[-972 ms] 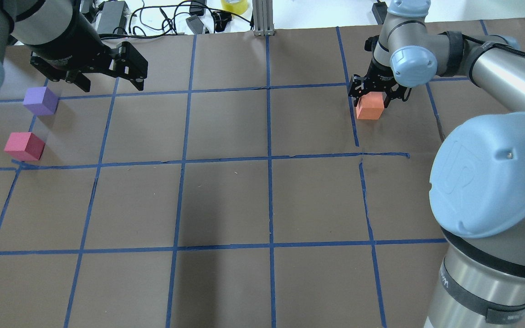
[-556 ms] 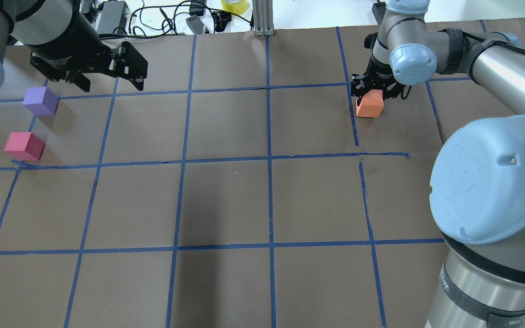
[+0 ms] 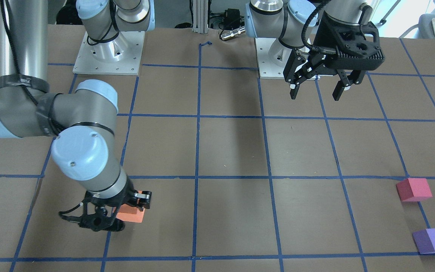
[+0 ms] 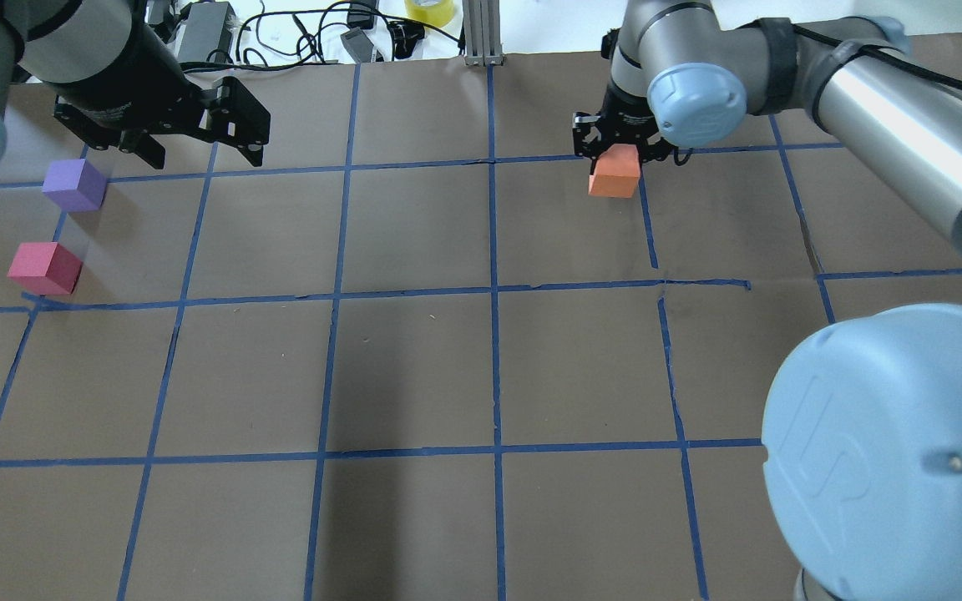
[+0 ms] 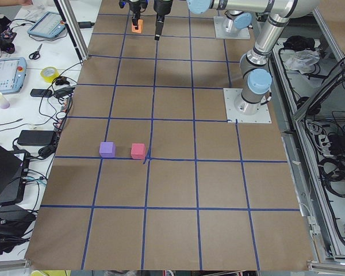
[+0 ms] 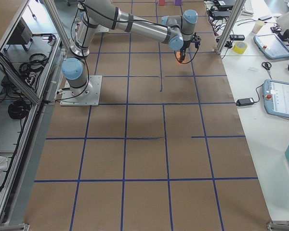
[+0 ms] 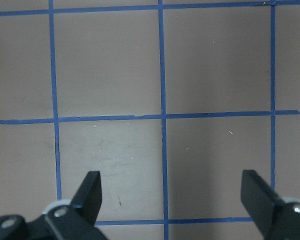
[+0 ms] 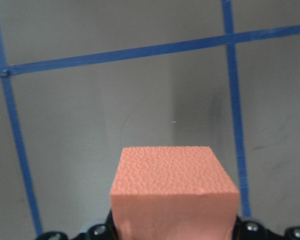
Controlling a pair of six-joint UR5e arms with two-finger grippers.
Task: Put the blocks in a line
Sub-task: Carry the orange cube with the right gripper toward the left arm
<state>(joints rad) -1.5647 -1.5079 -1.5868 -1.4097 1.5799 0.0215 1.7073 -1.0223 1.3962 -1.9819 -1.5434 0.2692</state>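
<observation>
The right arm (image 4: 865, 75) reaches far across the table (image 4: 414, 376), its right gripper (image 4: 617, 150) pointing down, clamped on the orange block (image 4: 614, 179). The left gripper (image 4: 205, 154) hovers with jaws wide apart at far left, high above the table, well away from the purple block (image 4: 73, 184) and reddish-pink block (image 4: 44, 268).

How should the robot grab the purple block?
From straight above, closing the fingers on two opposite flat sides. The purple block sits flat on the table and the pink block stands apart from it, so there is probably room all round. The open left gripper is nearest.
</observation>
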